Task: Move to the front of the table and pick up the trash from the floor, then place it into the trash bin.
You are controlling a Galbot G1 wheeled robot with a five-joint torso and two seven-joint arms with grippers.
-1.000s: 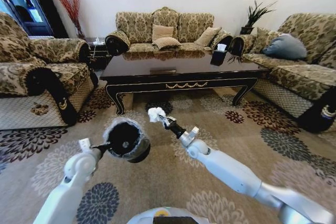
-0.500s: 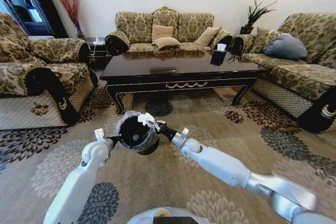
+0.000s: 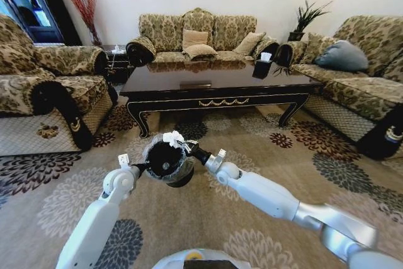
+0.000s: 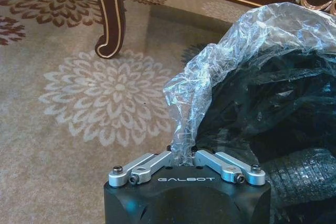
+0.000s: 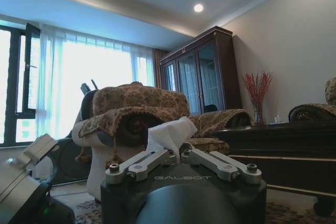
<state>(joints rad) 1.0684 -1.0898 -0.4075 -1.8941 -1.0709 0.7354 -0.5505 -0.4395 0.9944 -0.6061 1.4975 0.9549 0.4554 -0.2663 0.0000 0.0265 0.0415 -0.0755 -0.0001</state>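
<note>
My left gripper [image 3: 143, 167] is shut on the plastic-lined rim of the black trash bin [image 3: 167, 162] and holds it off the floor [image 3: 283, 174]. The left wrist view shows that gripper [image 4: 181, 156] pinching the crinkly clear liner, with the trash bin's [image 4: 262, 108] dark inside beside it. My right gripper [image 3: 186, 147] is shut on the trash, a crumpled white paper wad [image 3: 173, 138], right at the bin's far rim. In the right wrist view the wad [image 5: 170, 134] sticks out from the right gripper [image 5: 176, 153]. The dark brown table [image 3: 214, 86] stands just beyond.
Patterned sofas surround the table: one on the left [image 3: 44, 92], one at the back [image 3: 198, 39], one on the right [image 3: 359, 86]. A curved table leg [image 4: 107, 19] is near the bin. Open carpet lies around both arms.
The left arm has carried the bin to the right. The right gripper has brought the paper wad left, from beside the bin to over its rim.
</note>
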